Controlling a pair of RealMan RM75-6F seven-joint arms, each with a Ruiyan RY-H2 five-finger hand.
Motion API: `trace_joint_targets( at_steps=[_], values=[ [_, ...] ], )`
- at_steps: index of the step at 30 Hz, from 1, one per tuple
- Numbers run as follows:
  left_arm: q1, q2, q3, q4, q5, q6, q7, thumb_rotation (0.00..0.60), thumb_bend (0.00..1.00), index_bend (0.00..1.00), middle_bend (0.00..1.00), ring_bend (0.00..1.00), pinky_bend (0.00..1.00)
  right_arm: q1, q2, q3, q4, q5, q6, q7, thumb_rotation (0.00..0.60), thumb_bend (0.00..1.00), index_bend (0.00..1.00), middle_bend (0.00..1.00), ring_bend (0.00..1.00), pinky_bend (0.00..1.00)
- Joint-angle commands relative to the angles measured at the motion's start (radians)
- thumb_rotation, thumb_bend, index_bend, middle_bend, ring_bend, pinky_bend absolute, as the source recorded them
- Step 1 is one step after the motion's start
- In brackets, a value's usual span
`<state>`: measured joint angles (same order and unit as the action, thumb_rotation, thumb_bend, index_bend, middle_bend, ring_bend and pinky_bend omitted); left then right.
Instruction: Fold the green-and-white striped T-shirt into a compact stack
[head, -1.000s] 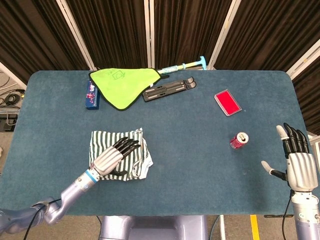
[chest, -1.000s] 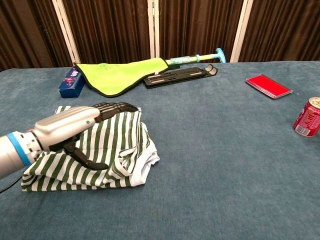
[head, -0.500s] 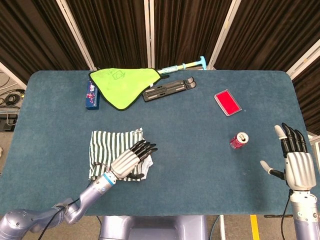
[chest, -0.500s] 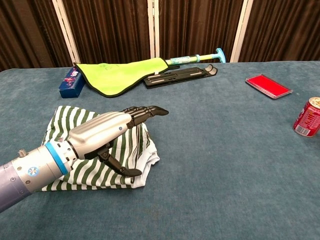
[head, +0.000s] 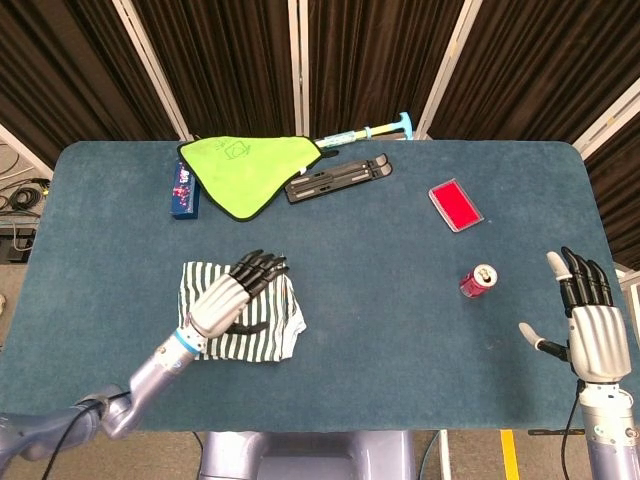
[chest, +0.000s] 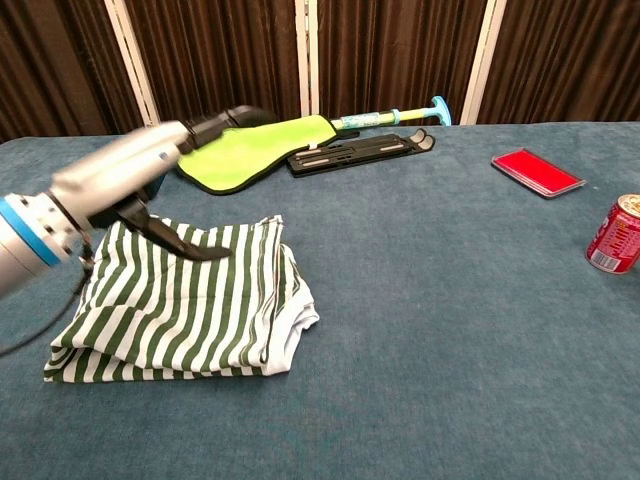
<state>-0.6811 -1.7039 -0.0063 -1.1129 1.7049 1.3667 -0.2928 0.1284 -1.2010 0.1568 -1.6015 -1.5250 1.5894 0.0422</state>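
striped t-shirt lies folded right under the left hand, whose spread, empty fingers hover above it, while the right hand, also spread, waits well apart beyond the soda can.

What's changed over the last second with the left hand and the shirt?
The left hand lifted up off the striped T-shirt, fingers straight, holding nothing. The shirt lies folded where it was, though its loose right edge looks a bit tidier. The right hand stayed open at the table's right edge; the soda can did not move.
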Motion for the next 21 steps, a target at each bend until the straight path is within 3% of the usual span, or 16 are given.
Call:
trace_joint_targets(
  at_steps=[1,4,8,14,21],
  values=[
    [0.028,0.136,-0.009,-0.113,-0.033,-0.002,0.060,0.600,0.19,0.00,0.00,0.00,0.00,0.000,0.000,0.000,-0.003,-0.003,0.002,-0.003,0.600,0.00,0.00,0.00,0.00,0.00],
    [0.065,0.250,-0.003,-0.218,-0.071,-0.008,0.147,0.600,0.14,0.00,0.00,0.00,0.00,-0.002,0.001,-0.001,-0.005,-0.005,0.007,-0.014,0.600,0.00,0.00,0.00,0.00,0.00],
    [0.205,0.367,0.020,-0.350,-0.137,0.114,0.214,0.600,0.01,0.00,0.00,0.00,0.00,-0.010,0.002,-0.005,-0.005,0.007,0.010,-0.149,0.600,0.00,0.00,0.00,0.00,0.00],
    [0.331,0.449,0.056,-0.451,-0.209,0.175,0.295,0.600,0.00,0.00,0.00,0.00,0.00,-0.016,0.027,-0.027,-0.060,0.020,-0.019,-0.283,0.600,0.00,0.00,0.00,0.00,0.00],
    [0.404,0.544,0.081,-0.577,-0.267,0.169,0.345,0.600,0.00,0.00,0.00,0.00,0.00,-0.020,0.043,-0.033,-0.092,0.006,-0.013,-0.314,0.600,0.00,0.00,0.00,0.00,0.00]
  ],
)
